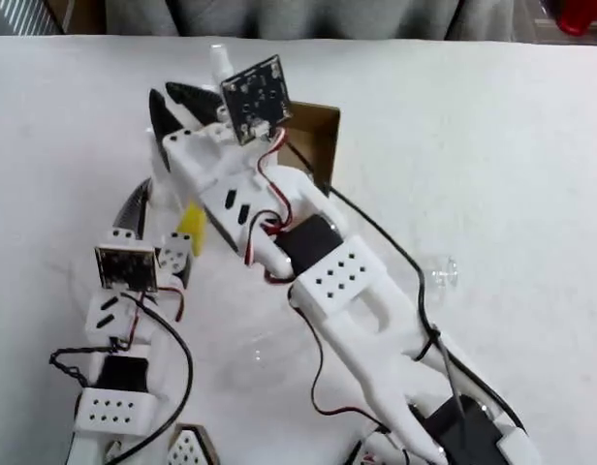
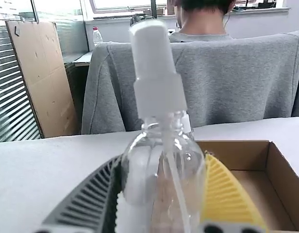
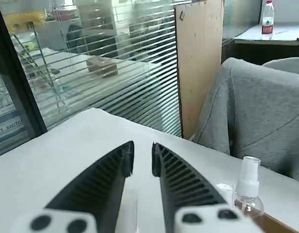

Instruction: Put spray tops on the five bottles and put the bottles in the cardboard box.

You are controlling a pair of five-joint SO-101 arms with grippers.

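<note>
Clear plastic spray bottle [image 2: 154,179] sits clamped in your left gripper [image 2: 162,162] beside the brown cardboard box [image 2: 280,170] toward the table's [image 1: 492,145] far edge; likely light and slippery, squeeze its body gently.

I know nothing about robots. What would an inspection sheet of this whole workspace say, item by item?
Surface: white table.
Job's things: clear bottle with a white spray top on, held upright; second bottle, also topped, standing near the cardboard box.
Clutter: small clear object lying on the table, too faint to identify.
Grippers: left gripper shut on the bottle; right gripper with its black fingers narrowly apart, nothing between them.
Cables: wires run loose along both arms.
Surroundings: cardboard sheet leaning upright, window blinds.
</note>
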